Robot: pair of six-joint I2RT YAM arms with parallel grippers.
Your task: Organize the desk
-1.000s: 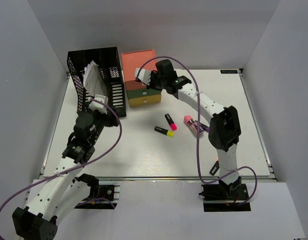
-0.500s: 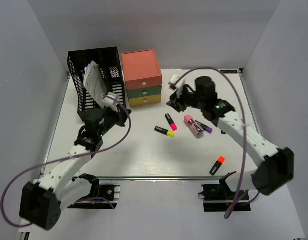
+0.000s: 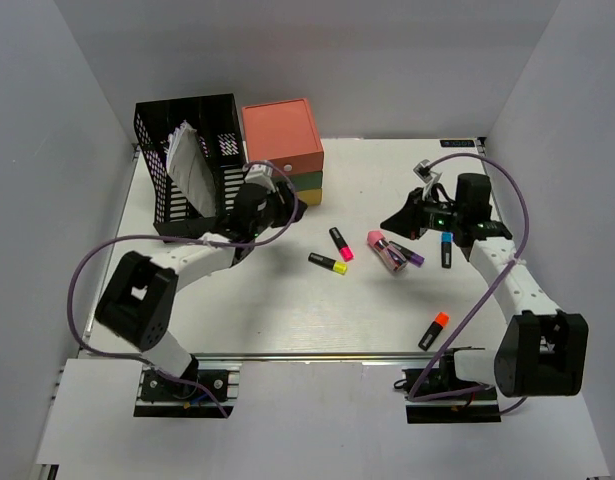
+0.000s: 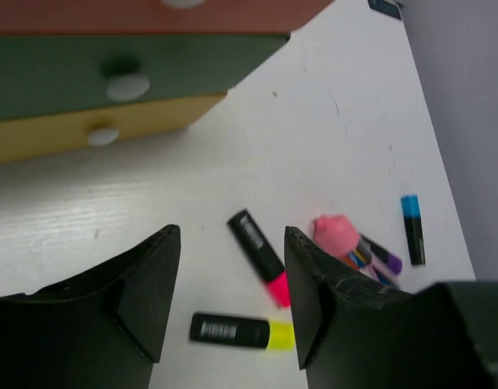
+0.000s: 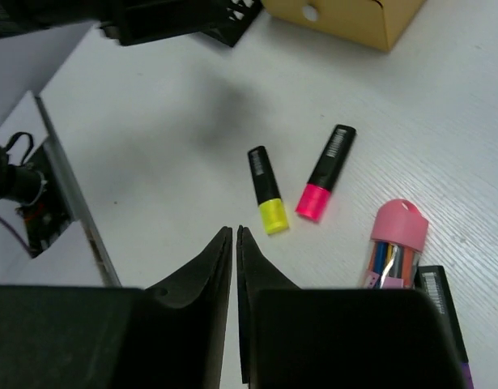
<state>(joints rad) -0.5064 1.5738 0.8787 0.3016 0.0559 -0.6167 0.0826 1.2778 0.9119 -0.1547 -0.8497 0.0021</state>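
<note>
Two empty sets of jaws: left jaws apart beside the drawer unit (image 3: 283, 140), right jaws together over the desk (image 3: 287, 310), the white surface beneath all. Risk: left jaws descending carelessly could scatter the yellow highlighter (image 3: 328, 263). Since earlier, the left arm reached farther, the right arm withdrew rightward, and a blue marker (image 3: 446, 249) appeared.

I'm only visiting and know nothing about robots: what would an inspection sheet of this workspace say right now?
Surface: white, flat, metal rails at the edges.
Job's things: desk, carrying a black file rack with papers and a drawer unit, drawers shut, far left.
Clutter: yellow marker, pink marker, pen case, purple marker, blue marker, orange marker, all lying loose.
Grippers: left gripper fingers open, empty, near the drawer unit; right gripper fingers shut, empty, near the pen case.
Cables: purple cable loops beside each arm.
Surroundings: plain grey walls on three sides.
</note>
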